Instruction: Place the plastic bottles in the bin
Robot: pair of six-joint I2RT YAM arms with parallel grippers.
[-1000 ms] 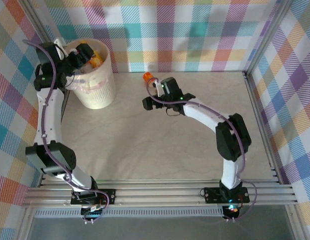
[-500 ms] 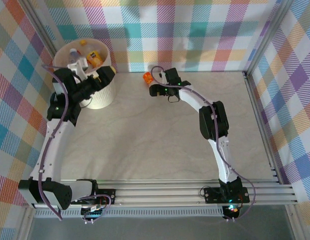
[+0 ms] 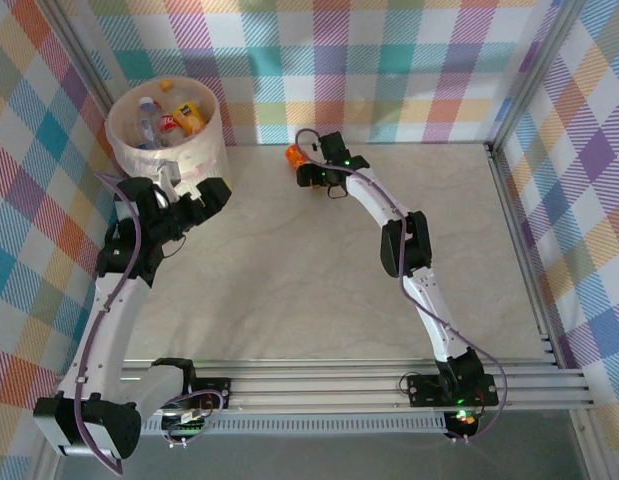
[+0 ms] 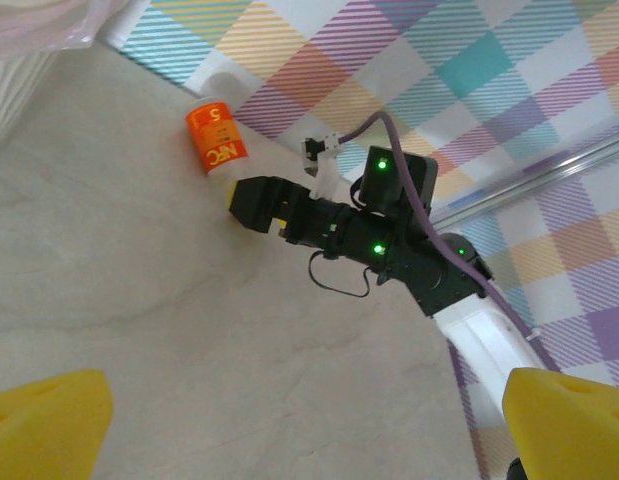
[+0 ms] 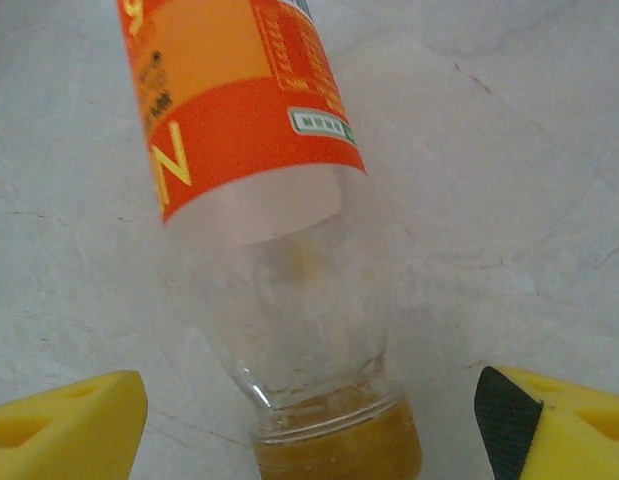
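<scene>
Against the back wall [image 3: 409, 100] of the table [image 3: 289, 290], an orange-labelled bottle [image 5: 254, 190] is seen lying on its side, well apart from the bin [image 3: 215, 150], where other bottles [image 3: 169, 115] are gathered. Its cap end is straddled by the right gripper [image 5: 309, 415], with pads [image 5: 69, 430] spread and clear of it. Round and tapered there, it could be squeezed out or rolled away if pinched off-centre. The left gripper [image 4: 304, 430] is held wide apart, empty, beside the bin.

Robot test cell, laboratory type. Aluminium-profile frame [image 3: 522, 250]; bright checked cloth backdrop [image 3: 389, 70] on left, far and right sides; pale marbled tabletop [image 3: 289, 280]; mounting rails [image 3: 319, 385] along near edge.
</scene>
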